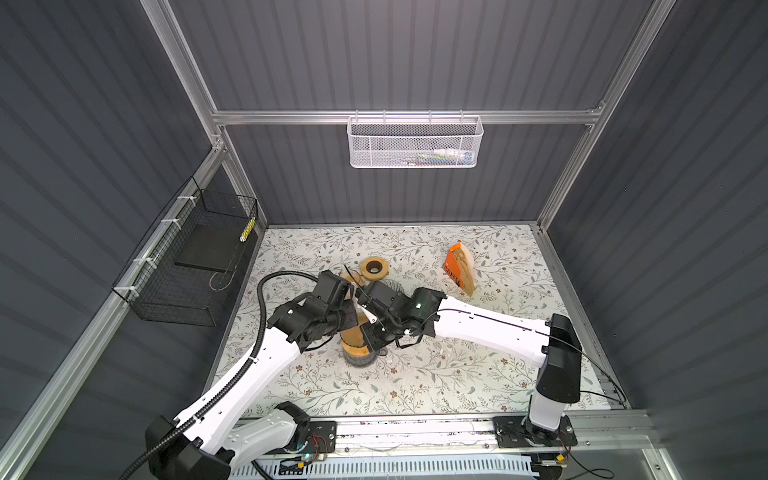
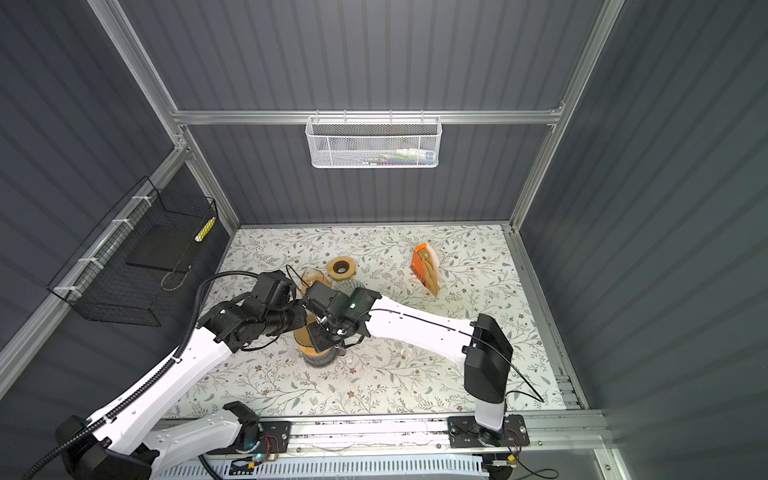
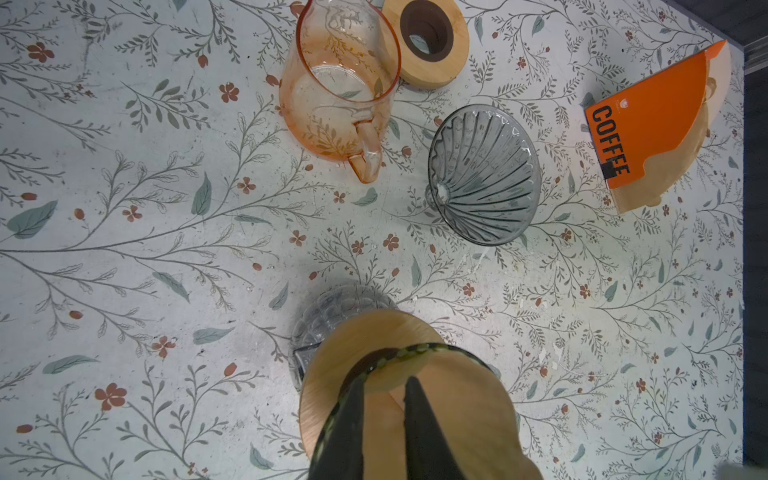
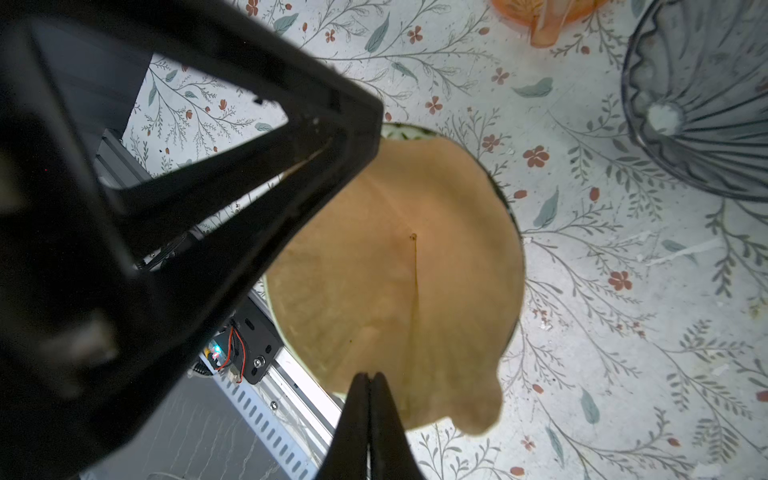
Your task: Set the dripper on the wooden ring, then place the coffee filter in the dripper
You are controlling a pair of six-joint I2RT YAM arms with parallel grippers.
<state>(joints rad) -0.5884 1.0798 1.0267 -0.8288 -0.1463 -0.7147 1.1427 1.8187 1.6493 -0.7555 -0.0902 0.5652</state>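
Note:
A brown paper coffee filter [image 4: 395, 270] sits spread as a cone inside a clear dripper [image 4: 510, 208]. The dripper rests on a wooden collar [image 3: 328, 374] atop a grey glass carafe [image 3: 332, 307] at the table's middle. In both top views the two arms meet over the filter [image 1: 357, 330] [image 2: 305, 334]. My left gripper [image 3: 386, 386] [image 1: 353, 318] is shut on the filter's edge at the dripper's rim. On the opposite edge my right gripper [image 4: 368, 376] [image 1: 370, 334] is shut on the paper. The arms hide most of the dripper from above.
A second grey ribbed dripper [image 3: 484, 174] lies on its side behind. An orange glass pitcher [image 3: 340, 83] and a wooden ring [image 3: 428, 37] stand behind it. An orange pack of filters [image 1: 459, 270] lies at the back right. A black wire basket [image 1: 187, 270] hangs on the left wall.

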